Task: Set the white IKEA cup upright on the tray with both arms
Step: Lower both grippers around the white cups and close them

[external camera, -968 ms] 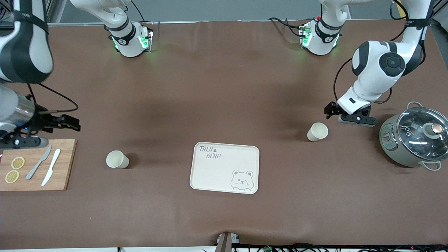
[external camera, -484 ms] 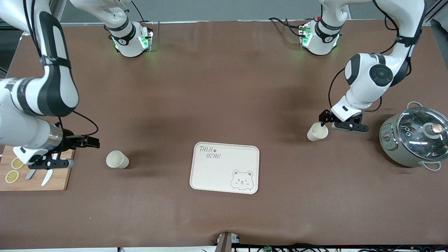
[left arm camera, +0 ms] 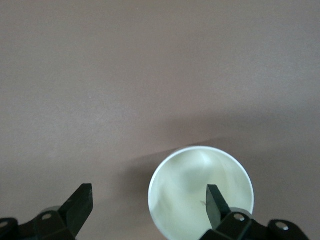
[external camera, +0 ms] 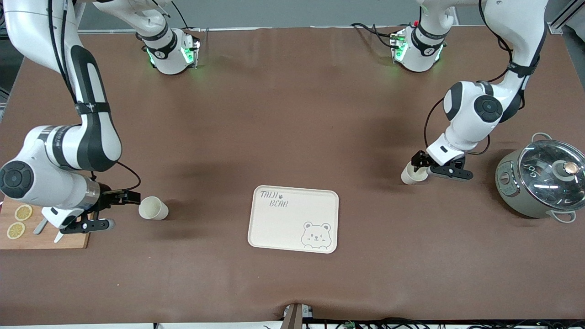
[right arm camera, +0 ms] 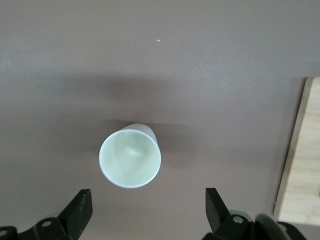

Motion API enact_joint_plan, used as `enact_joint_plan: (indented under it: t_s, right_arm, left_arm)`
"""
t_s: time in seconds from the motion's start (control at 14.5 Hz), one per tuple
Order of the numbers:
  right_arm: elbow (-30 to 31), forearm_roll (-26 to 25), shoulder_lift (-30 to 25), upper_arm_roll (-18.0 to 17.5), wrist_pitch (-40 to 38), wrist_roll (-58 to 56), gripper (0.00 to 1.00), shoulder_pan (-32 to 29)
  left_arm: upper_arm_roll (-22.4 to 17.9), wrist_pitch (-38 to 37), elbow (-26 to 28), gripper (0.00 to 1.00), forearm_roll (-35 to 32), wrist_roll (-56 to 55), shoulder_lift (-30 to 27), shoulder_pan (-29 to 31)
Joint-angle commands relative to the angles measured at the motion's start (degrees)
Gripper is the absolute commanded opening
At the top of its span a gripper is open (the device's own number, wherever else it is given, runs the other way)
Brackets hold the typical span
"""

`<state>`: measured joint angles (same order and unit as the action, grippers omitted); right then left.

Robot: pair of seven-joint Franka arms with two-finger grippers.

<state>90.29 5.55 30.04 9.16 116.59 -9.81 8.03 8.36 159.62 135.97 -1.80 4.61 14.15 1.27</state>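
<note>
I see the left gripper [external camera: 418,163] over the upright white cup [external camera: 413,173] near the left arm's end, fingers wide, one inside its rim. My right gripper [external camera: 129,197] is still well above the second white cup [external camera: 153,208], fingers wide. The cream rectangular tray [external camera: 293,219] lies between them on the brown surface [external camera: 292,114].

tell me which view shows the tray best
The front view: the tray shows whole, empty, with its lettering and bear face, between the two cups. Neither wrist view shows it; each looks down on a cup beneath its own pincer.
</note>
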Motion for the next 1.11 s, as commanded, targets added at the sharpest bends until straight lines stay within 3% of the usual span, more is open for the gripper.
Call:
enact_joint_plan:
  t_s: [0.0, 0.28, 0.35, 0.41, 0.48, 1.04]
  right_arm:
    - [3.65, 0.69, 0.01, 0.07, 5.39, -2.05, 1.00, 0.23]
    - [4.45, 0.69, 1.41, 0.07, 8.56, -2.23, 1.00, 0.23]
    - [4.54, 0.69, 1.77, 0.07, 9.35, -3.45, 1.00, 0.14]
    - [4.98, 0.69, 2.03, 0.07, 10.23, -6.16, 1.00, -0.12]
    - [5.15, 0.69, 2.21, 0.07, 11.20, -8.53, 1.00, -0.47]
    - [9.46, 0.78, 4.32, -0.63, 19.12, -10.49, 1.00, 0.05]
  left_arm:
    - [0.25, 1.84, -0.71, 1.00, -0.31, 1.27, 1.67, 0.48]
    - [0.17, 3.50, -0.97, 1.00, -0.31, 1.36, 3.51, 0.48]
    - [0.17, 4.21, -0.97, 0.94, -0.31, 1.54, 4.13, 0.40]
    - [0.17, 4.21, -1.06, 0.34, -0.31, 1.54, 4.22, 0.48]
    - [0.25, 4.21, -1.06, 0.00, -0.31, 1.19, 4.22, 0.66]
    - [0.17, 5.62, -1.06, 0.00, -0.31, 1.37, 4.22, 1.01]
